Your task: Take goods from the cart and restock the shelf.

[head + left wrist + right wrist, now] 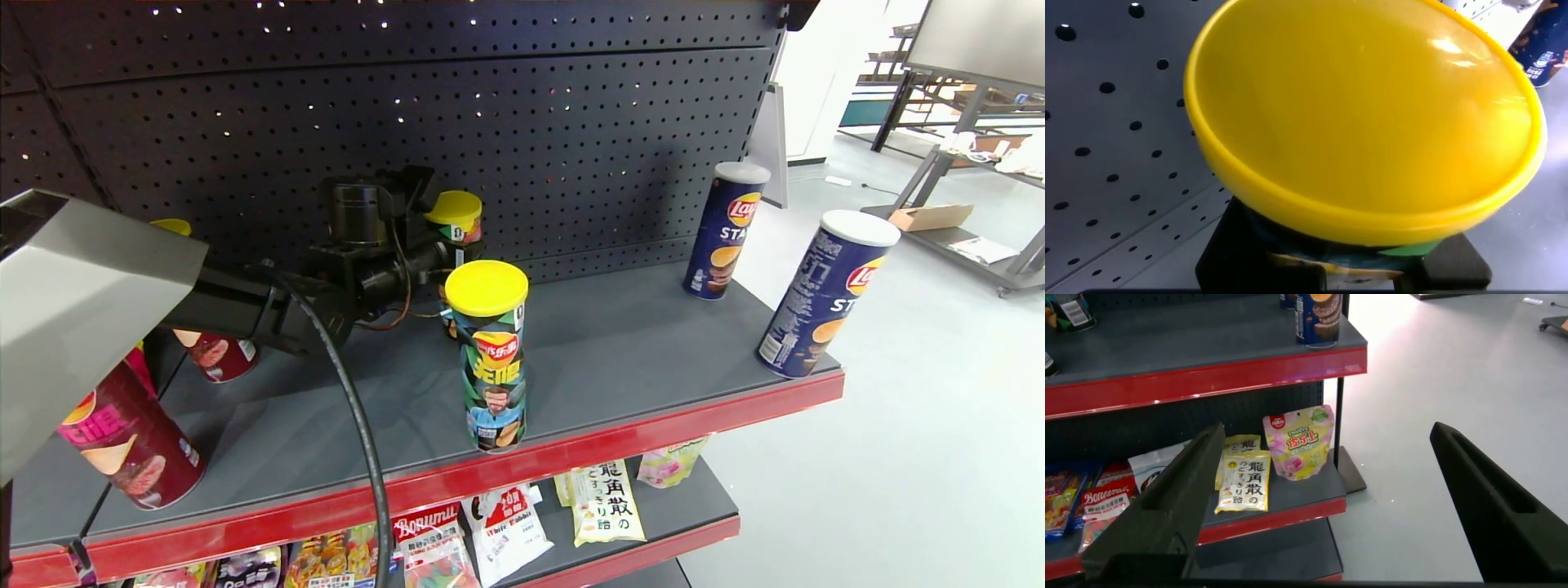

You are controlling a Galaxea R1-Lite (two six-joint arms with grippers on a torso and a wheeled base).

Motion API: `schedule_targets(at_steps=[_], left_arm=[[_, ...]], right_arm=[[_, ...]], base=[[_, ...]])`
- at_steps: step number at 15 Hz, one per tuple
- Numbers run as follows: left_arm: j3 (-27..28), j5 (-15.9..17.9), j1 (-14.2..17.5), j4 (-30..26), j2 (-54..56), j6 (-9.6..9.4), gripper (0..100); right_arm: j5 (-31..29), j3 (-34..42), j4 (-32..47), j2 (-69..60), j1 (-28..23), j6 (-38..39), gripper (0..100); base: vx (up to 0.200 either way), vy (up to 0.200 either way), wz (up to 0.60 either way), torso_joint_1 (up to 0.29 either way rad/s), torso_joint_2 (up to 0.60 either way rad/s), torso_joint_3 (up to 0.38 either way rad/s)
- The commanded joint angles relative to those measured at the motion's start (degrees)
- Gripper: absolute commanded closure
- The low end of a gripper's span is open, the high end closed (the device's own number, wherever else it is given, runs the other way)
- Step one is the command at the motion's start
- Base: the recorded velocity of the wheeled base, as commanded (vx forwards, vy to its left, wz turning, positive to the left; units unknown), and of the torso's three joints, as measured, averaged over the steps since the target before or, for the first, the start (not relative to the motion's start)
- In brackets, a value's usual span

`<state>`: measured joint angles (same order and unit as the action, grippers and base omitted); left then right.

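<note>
On the shelf, in the head view, we see the left gripper at the back, near the pegboard. It holds a yellow-lidded can upright, just behind the front can. We judge that the step in hand is placing. Next the jaws must open and the arm must draw back without knocking the front can. In the left wrist view the lid is very close, and dark fingers sit on both sides of the body below it, so the jaws seem clamped on the can. In the right wrist view the right gripper has its jaws wide apart and holds nothing.
</note>
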<state>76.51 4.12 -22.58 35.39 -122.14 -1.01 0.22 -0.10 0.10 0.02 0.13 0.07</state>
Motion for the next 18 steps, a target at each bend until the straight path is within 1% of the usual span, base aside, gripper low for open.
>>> schedule_targets(at_steps=[1,2,8,11,16,18], left_arm=[[-0.3,0.0,0.1,0.0,0.0,0.05,100],[-0.3,-0.2,0.1,0.0,0.0,0.05,0],[-0.7,-0.6,0.1,-0.1,0.5,0.40,0],[-3.3,-0.5,0.1,-0.2,2.7,0.40,0],[-12.5,-0.7,0.3,-1.2,9.0,0.13,0],[-18.7,-1.0,0.4,-1.0,12.5,0.13,0]], right_arm=[[0.0,0.0,0.0,0.0,0.0,0.0,0],[0.0,0.0,0.0,0.0,0.0,0.0,0],[0.0,0.0,0.0,0.0,0.0,0.0,0],[0.0,0.0,0.0,0.0,0.0,0.0,0],[0.0,0.0,0.0,0.0,0.0,0.0,0],[0.0,0.0,0.0,0.0,0.0,0.0,0]], base=[[0.000,0.000,0.00,0.000,0.00,0.000],[0.000,0.000,0.00,0.000,0.00,0.000],[0.000,0.000,0.00,0.000,0.00,0.000],[0.000,0.000,0.00,0.000,0.00,0.000],[0.000,0.000,0.00,0.000,0.00,0.000],[0.000,0.000,0.00,0.000,0.00,0.000]])
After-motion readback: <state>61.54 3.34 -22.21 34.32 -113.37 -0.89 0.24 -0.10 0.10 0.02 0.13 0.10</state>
